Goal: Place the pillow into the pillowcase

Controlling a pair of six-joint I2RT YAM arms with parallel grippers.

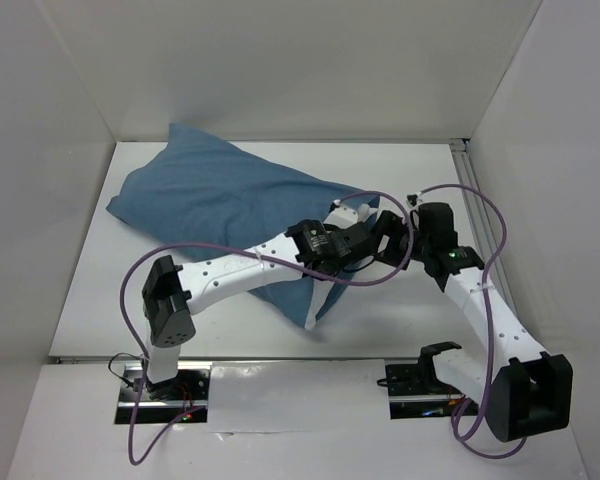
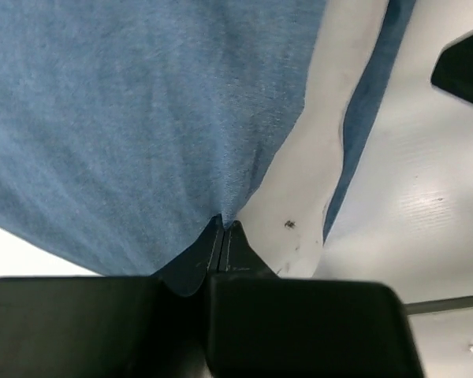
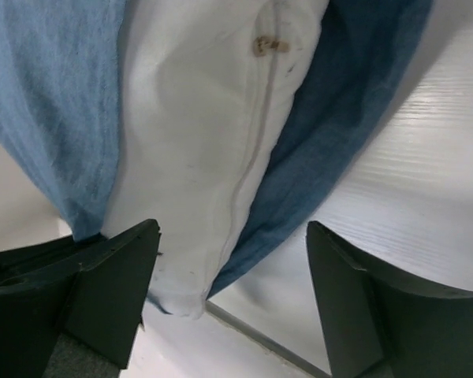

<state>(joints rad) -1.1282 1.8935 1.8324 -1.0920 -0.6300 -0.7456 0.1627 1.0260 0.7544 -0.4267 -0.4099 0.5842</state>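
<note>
The white worktop point(image 1: 110, 290) is being enclosed by white walls point(image 1: 280, 60); a metal rail point(image 1: 464, 150) is being seen at two o'clock.

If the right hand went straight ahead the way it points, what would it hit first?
Probably the pillow, its white end poking from the pillowcase ahead of the open right hand; depth is unclear.

Had white tubular links on the left arm point(image 1: 230, 275) and right arm point(image 1: 495, 320), dotted with small dark screw holes, and blocky black joint housings well behind the jaws. Trailed purple cables point(image 1: 130, 300) in loose loops toward the jaws. Carried a small green light point(image 1: 450, 257) just behind the right gripper point(image 3: 232, 228). Ended, on the left gripper point(image 2: 223, 226) too, in matte black wedge-shaped fingers point(image 2: 189, 268).
</note>
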